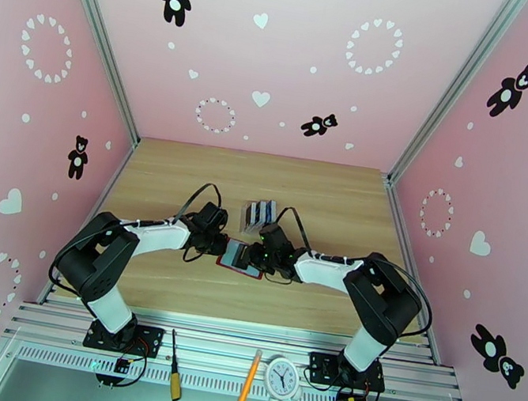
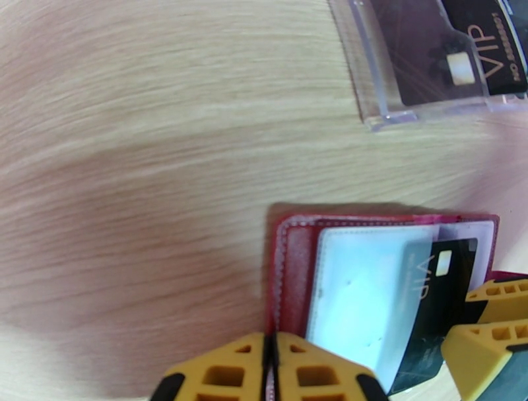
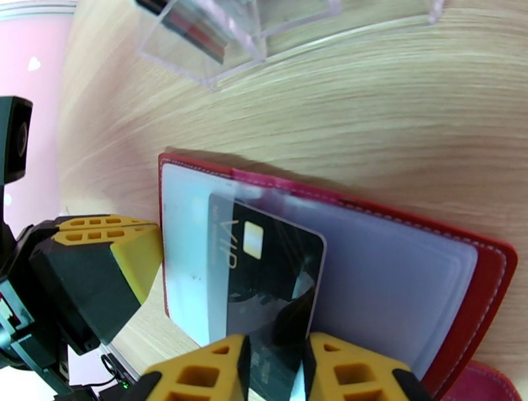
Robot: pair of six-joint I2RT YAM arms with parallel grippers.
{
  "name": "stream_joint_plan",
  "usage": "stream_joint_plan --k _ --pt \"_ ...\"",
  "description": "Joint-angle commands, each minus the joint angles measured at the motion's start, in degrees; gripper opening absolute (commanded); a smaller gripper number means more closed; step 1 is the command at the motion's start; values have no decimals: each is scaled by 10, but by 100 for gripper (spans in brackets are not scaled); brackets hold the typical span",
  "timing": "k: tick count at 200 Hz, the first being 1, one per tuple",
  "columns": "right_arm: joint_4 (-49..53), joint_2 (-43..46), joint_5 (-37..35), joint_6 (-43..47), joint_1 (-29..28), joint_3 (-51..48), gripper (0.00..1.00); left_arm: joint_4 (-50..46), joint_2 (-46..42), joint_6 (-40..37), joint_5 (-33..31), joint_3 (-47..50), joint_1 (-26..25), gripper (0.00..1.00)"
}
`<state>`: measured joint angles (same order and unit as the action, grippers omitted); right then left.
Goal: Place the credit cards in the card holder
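On the table [image 1: 344, 202], the wallet [image 3: 488, 264] lies open flat between the two arms, just in front of the clear rack [image 2: 383, 112] that holds more cards [image 1: 260, 213].

We note the left gripper [image 2: 270, 369] is closed on the wallet's red edge. A thin red sliver shows between its pads.

The right gripper [image 3: 274, 349] has its jaws parted a little, with the near end of the black card [image 3: 270, 277] between them. We cannot tell whether either finger touches it.

The card is only partly under the clear pocket [image 3: 396, 277] and sits slightly skewed.

Risks as we judge them:
- The card is not fully seated, so a finger brushing it on withdrawal could drag it back out.
- A skewed push could jam a corner against the pocket seam.
- If the left pinch slips, the wallet slides or folds.
- The grippers are close and could knock together.
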<state>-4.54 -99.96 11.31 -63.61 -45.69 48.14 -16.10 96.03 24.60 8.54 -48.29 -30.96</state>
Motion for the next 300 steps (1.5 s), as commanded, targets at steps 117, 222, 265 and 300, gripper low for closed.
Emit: stream_joint_plan --k 117,222,265,300 --pt "162 16 -23 86 18 60 32 21 8 13 74 6 -16 13" --pt "232 -1 -26 128 21 109 32 49 30 29 121 1 -33 13" --pt "232 -11 -22 125 13 115 33 49 31 30 121 1 -34 13" --pt "229 -19 -16 122 7 121 33 48 32 30 120 1 -34 13"
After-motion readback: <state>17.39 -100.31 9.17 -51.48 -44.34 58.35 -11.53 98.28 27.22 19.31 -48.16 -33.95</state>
